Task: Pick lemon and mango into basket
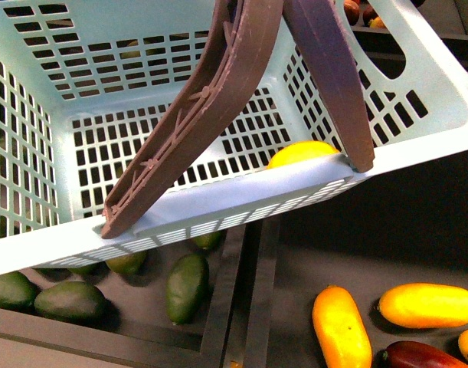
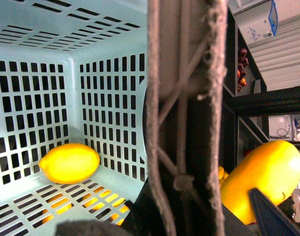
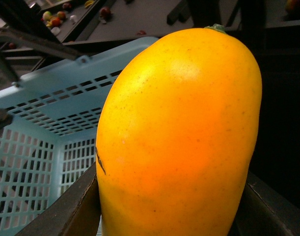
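Note:
The turquoise basket (image 1: pixel 218 201) hangs tilted, close to the front camera, with its brown handles (image 1: pixel 218 100) raised. The lemon (image 1: pixel 301 153) lies inside it and also shows in the left wrist view (image 2: pixel 69 162). My left gripper (image 2: pixel 181 216) is shut on a basket handle (image 2: pixel 184 113). My right gripper (image 3: pixel 174 211) is shut on the yellow-orange mango (image 3: pixel 184 142), upright between its dark fingers (image 3: pixel 73 211), just outside the basket's wall (image 3: pixel 51 113). The mango also shows beside the basket in the left wrist view (image 2: pixel 262 177). Neither gripper shows in the front view.
Below the basket, green avocados (image 1: pixel 186 285) lie in the left black tray. Two loose yellow mangoes (image 1: pixel 341 326) and a dark red mango (image 1: pixel 425 356) lie in the right tray. A black divider (image 1: pixel 249 307) separates them. Dark shelving with fruit (image 2: pixel 242 69) stands behind.

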Motion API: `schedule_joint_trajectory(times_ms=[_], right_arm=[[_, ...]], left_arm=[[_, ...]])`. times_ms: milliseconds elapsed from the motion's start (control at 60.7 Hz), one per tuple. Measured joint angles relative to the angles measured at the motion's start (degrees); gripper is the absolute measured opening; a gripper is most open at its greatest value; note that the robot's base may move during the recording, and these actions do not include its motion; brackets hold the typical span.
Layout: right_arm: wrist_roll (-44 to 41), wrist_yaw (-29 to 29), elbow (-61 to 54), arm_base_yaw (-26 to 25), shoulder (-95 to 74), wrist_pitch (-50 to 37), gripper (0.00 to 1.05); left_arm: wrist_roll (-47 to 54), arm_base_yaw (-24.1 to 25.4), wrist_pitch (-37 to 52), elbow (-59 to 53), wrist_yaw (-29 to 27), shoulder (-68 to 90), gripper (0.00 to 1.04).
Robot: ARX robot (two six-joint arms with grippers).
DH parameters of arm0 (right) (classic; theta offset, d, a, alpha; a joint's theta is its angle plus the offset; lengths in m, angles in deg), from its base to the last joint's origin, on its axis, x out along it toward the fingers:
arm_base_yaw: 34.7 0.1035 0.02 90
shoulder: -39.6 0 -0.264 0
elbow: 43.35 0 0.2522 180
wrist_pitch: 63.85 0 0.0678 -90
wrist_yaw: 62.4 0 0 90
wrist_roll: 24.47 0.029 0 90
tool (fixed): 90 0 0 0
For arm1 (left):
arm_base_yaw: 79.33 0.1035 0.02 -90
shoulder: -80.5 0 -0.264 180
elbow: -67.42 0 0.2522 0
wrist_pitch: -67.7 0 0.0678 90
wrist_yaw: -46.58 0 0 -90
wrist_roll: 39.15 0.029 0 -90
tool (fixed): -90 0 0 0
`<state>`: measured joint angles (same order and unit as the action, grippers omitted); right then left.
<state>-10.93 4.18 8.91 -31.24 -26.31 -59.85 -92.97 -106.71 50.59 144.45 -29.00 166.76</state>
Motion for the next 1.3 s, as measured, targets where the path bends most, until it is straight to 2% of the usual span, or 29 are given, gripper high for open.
schedule_joint_trajectory(times_ms=[280,477,560,576,790,840,955,1119,1169,1235,1301], right_arm=[[0.24,12.44,-0.57,12.90,-3.41,-3.06,0.62],[0.79,18.86,2.54,18.67,-11.69,-5.27,0.62],[1.46,20.96,3.80,19.45,-13.99,-5.22,0.62],[1.66,21.64,4.20,19.63,-14.67,-5.20,0.65],[5.29,24.46,5.27,19.71,-16.35,-5.70,0.94],[6.29,24.74,5.25,19.47,-15.72,-5.84,0.97],[7.28,25.09,4.83,18.16,-12.79,-5.62,0.96],[7.63,29.05,1.33,12.09,-2.97,-2.40,0.96],[2.80,33.38,-3.23,9.68,0.50,-10.58,0.87],[-2.86,34.32,-8.41,7.52,3.58,-19.93,0.77],[-7.26,33.48,-12.48,6.51,6.01,-24.61,0.66]], left_arm=[[-0.02,0.02,0.00,0.00,0.11,0.00,0.05],[-0.07,0.00,0.00,0.00,0.22,0.00,0.05],[-0.02,0.00,0.00,0.00,0.15,0.00,0.05],[-0.02,0.00,0.00,0.00,0.15,0.00,0.05],[-0.02,0.02,0.00,0.00,0.04,0.00,0.05],[0.00,0.00,0.00,0.00,0.02,0.00,0.05],[-0.04,-0.04,0.00,-0.02,0.39,0.00,0.05],[-0.04,0.04,-0.02,-0.04,-0.39,0.00,0.05],[0.00,0.07,-0.02,-0.04,-0.52,0.00,0.05],[0.00,0.09,-0.02,-0.04,-0.52,0.00,0.05],[0.02,0.09,-0.02,-0.04,-0.46,0.00,0.05]])
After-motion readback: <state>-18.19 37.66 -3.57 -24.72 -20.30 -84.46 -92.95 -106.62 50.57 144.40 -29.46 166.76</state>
